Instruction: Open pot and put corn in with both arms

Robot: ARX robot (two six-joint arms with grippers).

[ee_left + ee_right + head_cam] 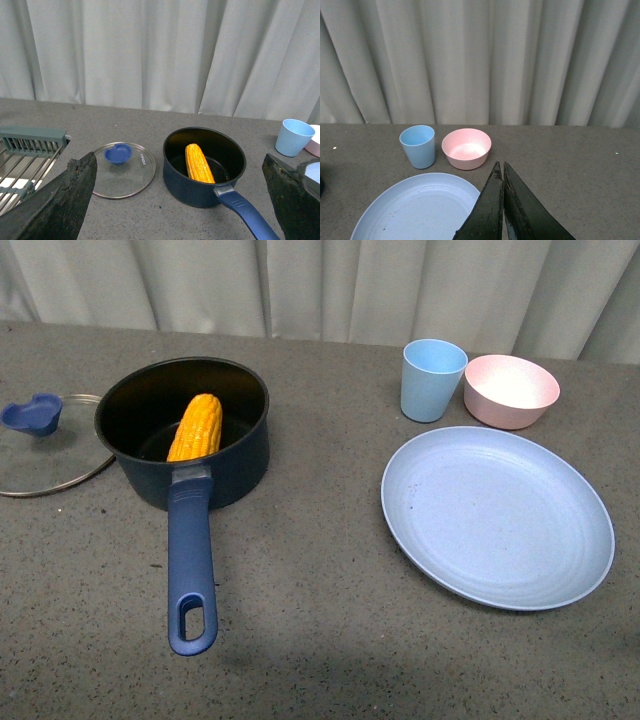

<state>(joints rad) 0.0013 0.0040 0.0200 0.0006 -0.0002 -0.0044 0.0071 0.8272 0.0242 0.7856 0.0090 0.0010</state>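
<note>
- The corn lies inside the pot, leaning with one end on the black floor and the other raised against the near wall, just above the root of the handle.
- The pot stands on the left part of the table, handle pointing toward the near edge; the lid lies flat on the table just left of the pot, knob up, apart from the rim.
- Judged from this layout, both parts of the task look done: pot open, corn in. The step in hand is retreat.
- The left gripper is spread wide and holds nothing; its fingers frame the lid and pot from the near side.
- The right gripper has its jaws pressed together with nothing between them, short of the blue plate.
- To retreat well, lift each arm clear without sweeping across the handle; a knock there would probably turn the pot.
- Keep the right arm clear of the light blue cup and pink bowl, which stand side by side beyond the plate.
- A grey rack sits further left of the lid.
</note>
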